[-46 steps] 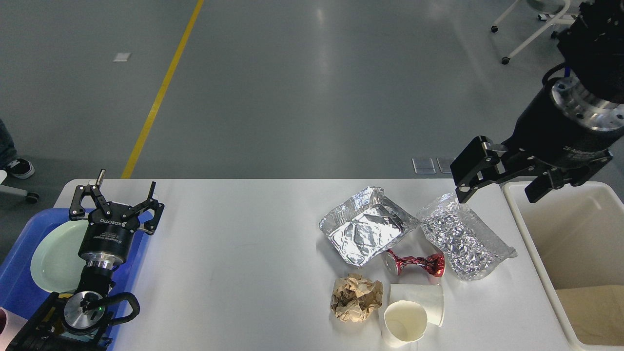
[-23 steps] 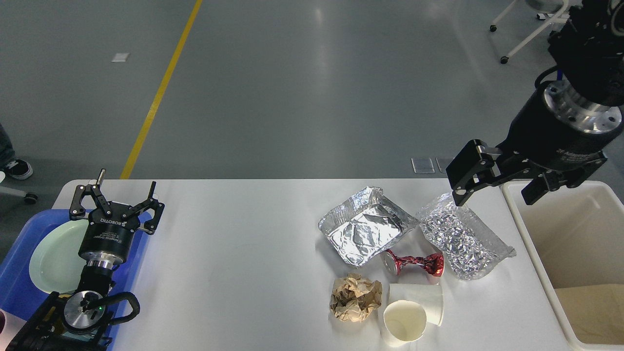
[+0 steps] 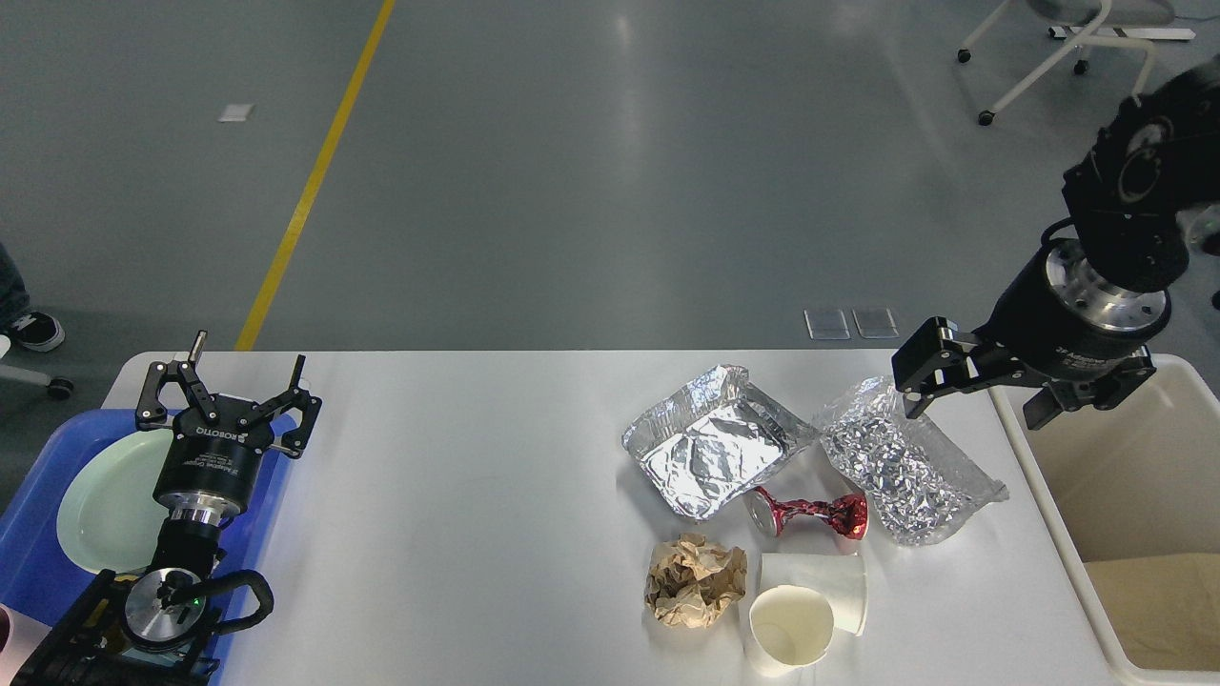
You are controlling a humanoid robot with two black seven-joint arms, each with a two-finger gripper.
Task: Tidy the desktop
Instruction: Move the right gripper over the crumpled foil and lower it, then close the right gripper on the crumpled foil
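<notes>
The white desktop (image 3: 477, 495) holds rubbish on its right half: a crumpled foil tray (image 3: 715, 443), a crinkled silver bag (image 3: 901, 467), a crushed red can (image 3: 810, 514), a ball of brown paper (image 3: 694, 581) and two white paper cups (image 3: 796, 624) lying together. My right gripper (image 3: 977, 400) is open and empty, hanging above the desktop's right edge, just beside the far end of the silver bag. My left gripper (image 3: 248, 357) is open and empty over the far right corner of the blue tray.
A cream bin (image 3: 1048, 514) stands off the right edge, with brown paper (image 3: 1158, 610) in its near end. A blue tray (image 3: 24, 562) at the left holds a pale green plate (image 3: 105, 505). Floor and a wheeled chair base (image 3: 1048, 48) lie beyond.
My right arm has drawn back and dropped a little, so its gripper looks smaller and sits slightly further right. The left arm and the rubbish have not moved.
</notes>
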